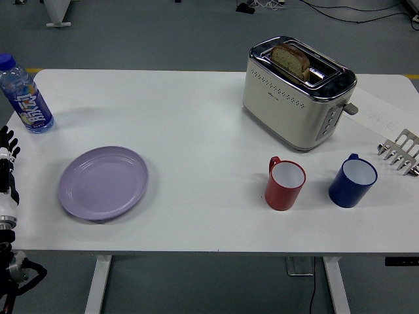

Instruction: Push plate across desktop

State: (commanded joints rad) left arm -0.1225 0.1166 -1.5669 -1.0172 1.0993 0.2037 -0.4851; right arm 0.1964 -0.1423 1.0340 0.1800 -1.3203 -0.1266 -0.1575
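**Purple plate sits alone, lower left of the table**

The purple plate (103, 182) lies flat on the white table (196, 131), in the lower left of the pic, near the front edge. Nothing is on it & nothing touches it.

Left hand (6, 167) is at the far left edge, well apart from the plate. Part of the arm and the hand peek in, black fingers pointing up. They hold nothing, and they're open. Right hand isn't in the pic.

Other stuff around:
- A water bottle (25, 97) w/ a blue cap stands upper left, behind the plate, near the table's corner. Its label is blue w/ white marks, too blurry to read.
- A cream & silver toaster (298, 95) stands upper right of middle, w/ a slice of bread (291, 60) sticking out of one slot. No brand can be read on it.
- A red mug (285, 183) stands in front of the toaster, right of middle.
- A blue mug (352, 181) is just right of the red one, not touching it.
- A silver rack (400, 153) pokes in at the right edge.

To the right of the plate there's a wide bare stretch of table, then the red mug. Behind the plate it's bare too, w/ the bottle off to the left.
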